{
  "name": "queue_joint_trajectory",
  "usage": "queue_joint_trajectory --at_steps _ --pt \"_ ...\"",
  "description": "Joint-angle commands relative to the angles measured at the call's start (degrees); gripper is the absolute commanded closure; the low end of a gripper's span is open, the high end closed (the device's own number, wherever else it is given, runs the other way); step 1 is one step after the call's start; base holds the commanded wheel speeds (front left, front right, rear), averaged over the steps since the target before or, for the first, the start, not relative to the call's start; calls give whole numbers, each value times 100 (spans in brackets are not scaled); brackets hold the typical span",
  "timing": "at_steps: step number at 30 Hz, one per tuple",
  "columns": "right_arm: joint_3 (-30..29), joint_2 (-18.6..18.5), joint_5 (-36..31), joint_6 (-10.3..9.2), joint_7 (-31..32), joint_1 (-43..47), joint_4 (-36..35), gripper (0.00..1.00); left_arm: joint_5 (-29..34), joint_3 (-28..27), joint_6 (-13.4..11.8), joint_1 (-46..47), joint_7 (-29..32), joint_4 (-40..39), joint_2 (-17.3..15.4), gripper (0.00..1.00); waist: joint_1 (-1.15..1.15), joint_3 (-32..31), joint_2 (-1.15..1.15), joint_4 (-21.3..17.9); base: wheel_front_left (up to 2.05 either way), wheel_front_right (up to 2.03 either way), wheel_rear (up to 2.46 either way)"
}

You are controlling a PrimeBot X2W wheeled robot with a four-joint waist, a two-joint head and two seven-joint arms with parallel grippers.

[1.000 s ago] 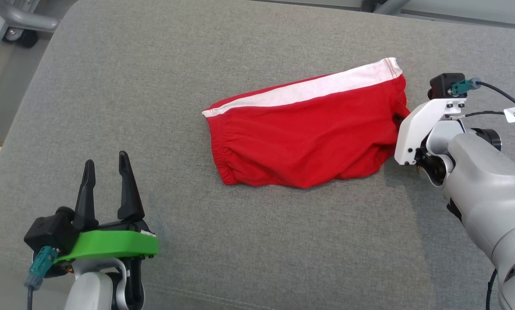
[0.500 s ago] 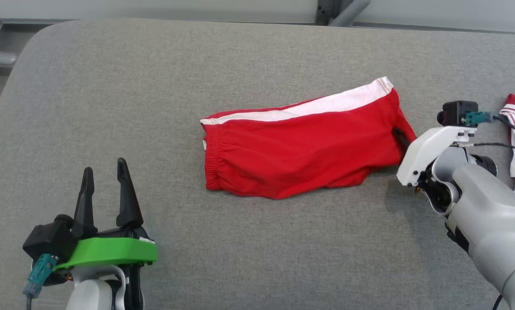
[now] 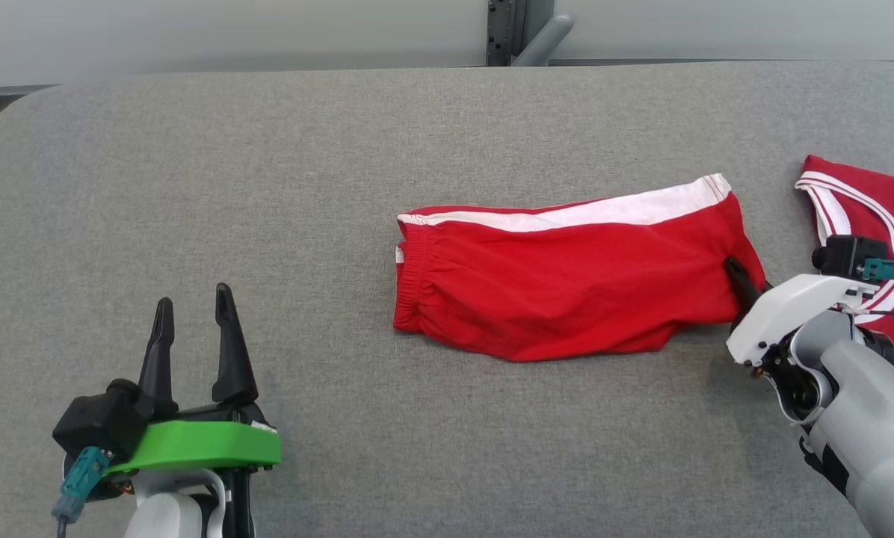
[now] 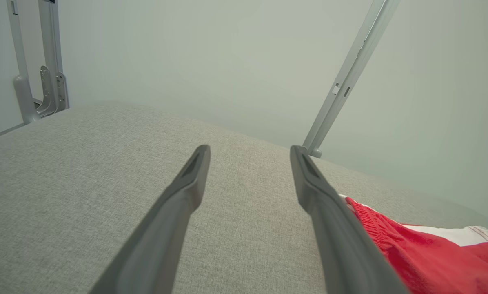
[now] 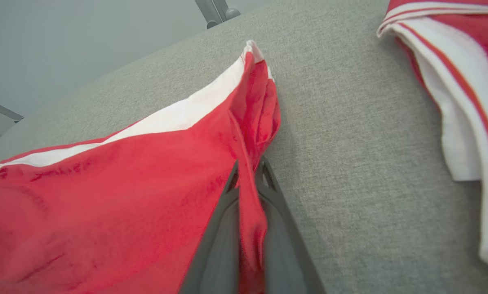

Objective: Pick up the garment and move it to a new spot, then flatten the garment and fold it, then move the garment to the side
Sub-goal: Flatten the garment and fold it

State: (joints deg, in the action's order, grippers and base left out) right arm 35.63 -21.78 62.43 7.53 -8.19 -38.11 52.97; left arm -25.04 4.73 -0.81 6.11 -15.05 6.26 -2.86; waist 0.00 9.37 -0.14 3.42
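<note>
Grey fabric counter [image 3: 267, 187]. Second red garment, white striped trim [image 3: 865, 196], lies flat at right edge. Metal post [image 3: 544, 37] behind far edge, pale wall.

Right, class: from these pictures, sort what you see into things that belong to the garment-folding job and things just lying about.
In the job:
red fabric shorts with a white side stripe
right tool, shut on their edge
left tool, open and empty

Lying about:
second red garment with white-striped trim, far right
grey metal frame post, at the back
</note>
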Motion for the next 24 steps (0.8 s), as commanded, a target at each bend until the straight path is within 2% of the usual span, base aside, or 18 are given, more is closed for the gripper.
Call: queue_joint_trajectory --at_steps 1,8,14,24 --pt "-24 -31 8 -10 -43 103 -22 100 32 5 -16 -81 -16 11 -8 0 0 -12 14 -30 0 0 0" --pt "-134 32 -76 -10 -85 115 -7 100 53 39 -21 -65 -16 40 -8 0 0 -32 14 -64 0 0 0" --pt "-136 138 -355 -9 -116 -186 11 100 -6 84 -23 -46 -16 62 -8 0 0 -103 14 58 0 0 0" --pt "-19 656 -876 -8 103 -643 -112 100 -135 186 -66 -149 -15 62 -8 0 0 -313 14 388 0 0 0"
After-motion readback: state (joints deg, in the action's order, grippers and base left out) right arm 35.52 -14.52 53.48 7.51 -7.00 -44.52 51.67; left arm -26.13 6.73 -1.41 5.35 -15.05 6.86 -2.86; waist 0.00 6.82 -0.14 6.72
